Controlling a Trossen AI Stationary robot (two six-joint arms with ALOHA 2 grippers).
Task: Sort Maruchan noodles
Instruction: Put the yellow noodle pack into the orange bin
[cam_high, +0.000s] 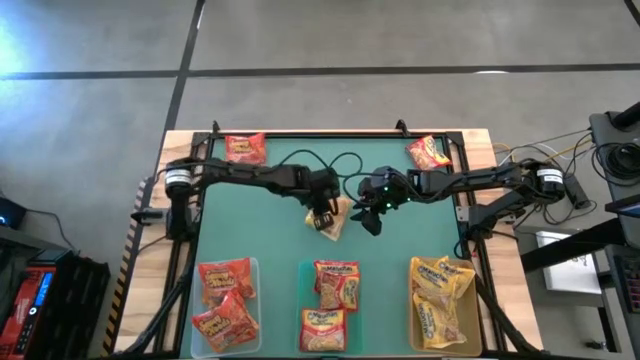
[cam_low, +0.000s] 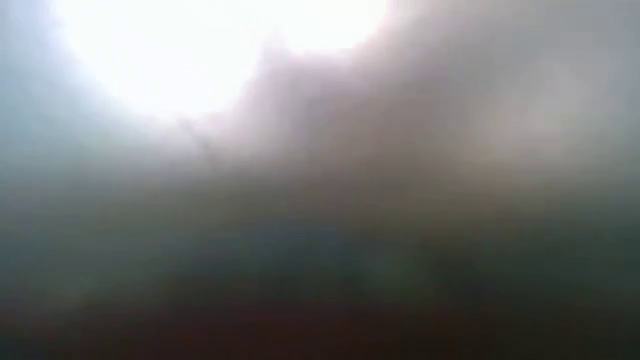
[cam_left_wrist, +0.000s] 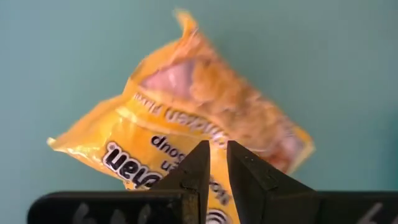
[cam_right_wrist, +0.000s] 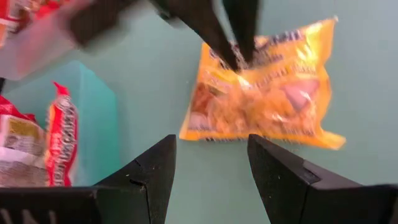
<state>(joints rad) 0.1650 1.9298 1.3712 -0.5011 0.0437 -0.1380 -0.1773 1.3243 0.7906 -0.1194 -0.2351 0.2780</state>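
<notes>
My left gripper (cam_high: 322, 213) hangs over the middle of the green mat, shut on a yellow Maruchan noodle packet (cam_left_wrist: 205, 112). The same packet (cam_right_wrist: 267, 93) shows in the right wrist view, just beyond my right gripper (cam_right_wrist: 211, 140). My right gripper (cam_high: 372, 220) stands open a little to the packet's right and touches nothing. A red packet (cam_high: 245, 148) lies at the mat's far left, and an orange-red one (cam_high: 428, 152) lies at its far right. The low view shows only blur. My left gripper pinches the yellow packet between its two fingers near one printed edge (cam_left_wrist: 211, 186). The fingers (cam_right_wrist: 239, 37) come from above and slant down. The packet hangs tilted below them and looks lifted off the mat.
Three bins stand along the near edge. The left bin (cam_high: 257, 300) holds red packets, the middle bin (cam_high: 302, 290) holds orange-red ones, and the right bin (cam_high: 412, 330) holds yellow ones. A black cable (cam_high: 330, 165) loops on the mat behind the grippers.
</notes>
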